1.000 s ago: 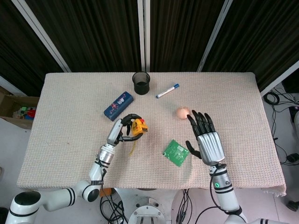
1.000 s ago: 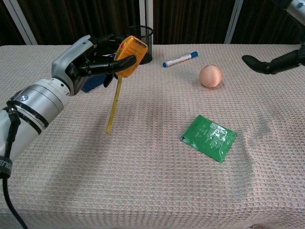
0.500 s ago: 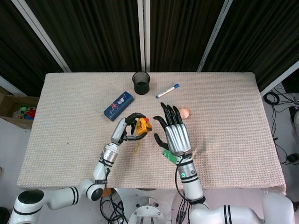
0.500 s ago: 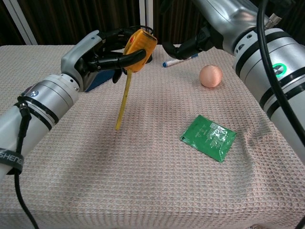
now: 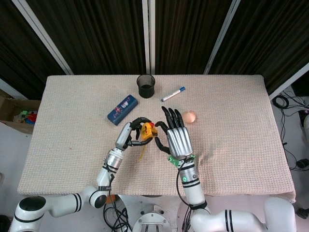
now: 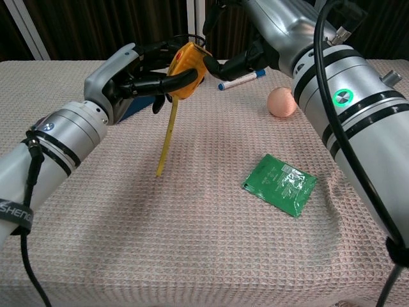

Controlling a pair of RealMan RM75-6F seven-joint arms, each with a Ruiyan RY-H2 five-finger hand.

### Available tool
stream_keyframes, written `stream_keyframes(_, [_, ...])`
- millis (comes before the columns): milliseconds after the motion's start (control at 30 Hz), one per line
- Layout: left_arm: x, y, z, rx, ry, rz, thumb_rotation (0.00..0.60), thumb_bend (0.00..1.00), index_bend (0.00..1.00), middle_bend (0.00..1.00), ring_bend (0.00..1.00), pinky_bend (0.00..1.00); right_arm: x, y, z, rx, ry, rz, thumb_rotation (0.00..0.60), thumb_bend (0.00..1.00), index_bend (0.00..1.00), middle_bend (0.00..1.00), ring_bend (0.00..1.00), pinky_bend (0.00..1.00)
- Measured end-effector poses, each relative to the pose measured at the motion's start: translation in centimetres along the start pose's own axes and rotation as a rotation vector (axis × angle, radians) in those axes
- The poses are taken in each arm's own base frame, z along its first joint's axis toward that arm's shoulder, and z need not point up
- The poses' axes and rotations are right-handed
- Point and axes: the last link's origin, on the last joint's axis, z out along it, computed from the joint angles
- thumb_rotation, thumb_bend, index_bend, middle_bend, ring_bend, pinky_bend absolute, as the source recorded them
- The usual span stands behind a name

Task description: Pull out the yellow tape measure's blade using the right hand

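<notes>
My left hand (image 5: 126, 138) grips the yellow tape measure (image 5: 147, 131) and holds it above the table. In the chest view the case (image 6: 188, 65) sits between that hand's (image 6: 125, 78) fingers, and a length of yellow blade (image 6: 167, 134) hangs down from it almost to the cloth. My right hand (image 5: 176, 136) hovers just right of the case, palm down and fingers spread, holding nothing. Its thumb reaches toward the case's right side; I cannot tell whether it touches. The chest view shows the right forearm (image 6: 307, 51) coming in from the right.
A black mesh cup (image 5: 146, 85) stands at the back with a blue-capped marker (image 5: 173, 94) to its right. A dark blue box (image 5: 122, 109) lies left of the hands, a peach ball (image 5: 189, 116) to the right. A green packet (image 6: 279, 183) lies under the right arm.
My right hand has swung left from the table's right side, past the ball, to just beside the tape measure. The left hand has barely moved.
</notes>
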Motion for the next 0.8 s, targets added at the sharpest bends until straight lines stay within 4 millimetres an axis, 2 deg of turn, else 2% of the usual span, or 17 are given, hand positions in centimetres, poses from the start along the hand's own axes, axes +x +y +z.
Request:
stream_keyframes(433, [0.2,0.1,-0.1,-0.003,0.007,-0.001,0.600,0.42,0.68,0.74,0.65,0.77,-0.8,-0.6,0.3,0.008,0.005,-0.009,0.600,0.33,0.44,0.07,0.00,0.00])
stream_keyframes(800, [0.4,-0.3,-0.3,0.006,0.007,-0.004,0.600,0.42,0.68,0.74,0.65,0.77,-1.1,-0.6,0.3,0.005,0.009,0.001,0.600,0.45,0.51,0.08,0.00,0.00])
